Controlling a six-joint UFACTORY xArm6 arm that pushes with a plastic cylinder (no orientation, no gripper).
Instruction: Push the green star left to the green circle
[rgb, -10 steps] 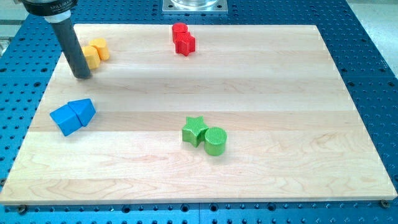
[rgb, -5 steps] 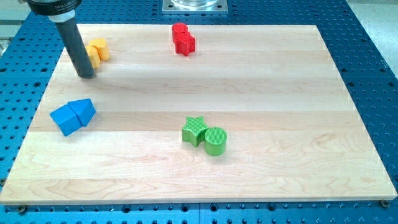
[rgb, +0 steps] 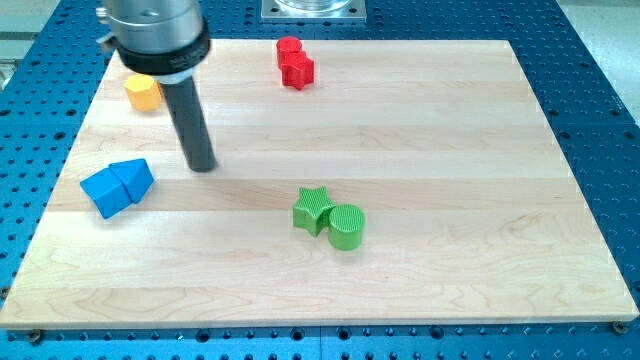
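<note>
You had no containers, only the wooden board. At 9 o'clock sat 2 blue blocks; my tip stood beside them, holding nothing, having moved from the yellow block at 10 o'clock. The green star touched the green circle near 6. Red blocks sat at 12.

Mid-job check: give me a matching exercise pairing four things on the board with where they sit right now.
Things:
1. green star
2. red blocks
3. blue blocks
4. my tip

Places:
A. near the view's top edge
B. touching the green circle, on its left
C. near the view's left edge
D. right of the blue blocks, apart from them

Pairs: 1-B, 2-A, 3-C, 4-D
</note>
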